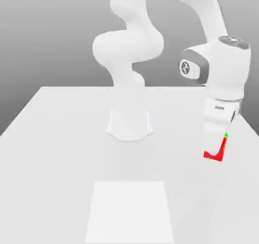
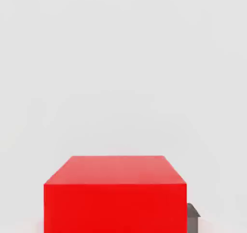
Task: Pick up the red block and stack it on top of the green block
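Exterior view: at its right, the end effector (image 1: 216, 148) looks narrowed onto the red block (image 1: 218, 156), low over the tabletop (image 1: 66, 152); a green block (image 1: 226, 135) shows as a sliver beside the red. Hand view puts a dark fingertip (image 2: 193, 220) right against one side wall. I'd judge the cube light and stiff, hardly fragile; its glossy walls may slip, so flat, centred pressure on opposite faces suits it best.

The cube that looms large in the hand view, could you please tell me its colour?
Bright red; the cube shows best in the hand view.
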Controlling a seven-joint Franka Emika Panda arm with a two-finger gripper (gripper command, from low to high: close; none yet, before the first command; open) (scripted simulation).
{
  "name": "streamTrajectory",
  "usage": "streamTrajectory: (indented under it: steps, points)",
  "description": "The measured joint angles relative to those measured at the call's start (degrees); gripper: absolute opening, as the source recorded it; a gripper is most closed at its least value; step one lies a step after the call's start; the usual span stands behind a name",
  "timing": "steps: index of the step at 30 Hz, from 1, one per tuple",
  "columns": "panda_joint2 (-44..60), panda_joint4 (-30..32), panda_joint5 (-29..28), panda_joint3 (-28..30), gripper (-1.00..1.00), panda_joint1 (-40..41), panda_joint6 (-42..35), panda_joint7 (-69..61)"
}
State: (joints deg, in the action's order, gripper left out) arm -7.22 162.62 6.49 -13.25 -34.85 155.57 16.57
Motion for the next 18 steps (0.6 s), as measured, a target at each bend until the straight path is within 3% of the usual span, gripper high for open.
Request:
streamTrajectory:
  steps: [11,18]
  points:
    - [-7.5,4.5,6.5,-11.2,-1.00,-19.2,-2.7,-6.2]
    - [-1.6,4.6,-5.4,-15.4,-1.00,-13.6,2.2,1.9]
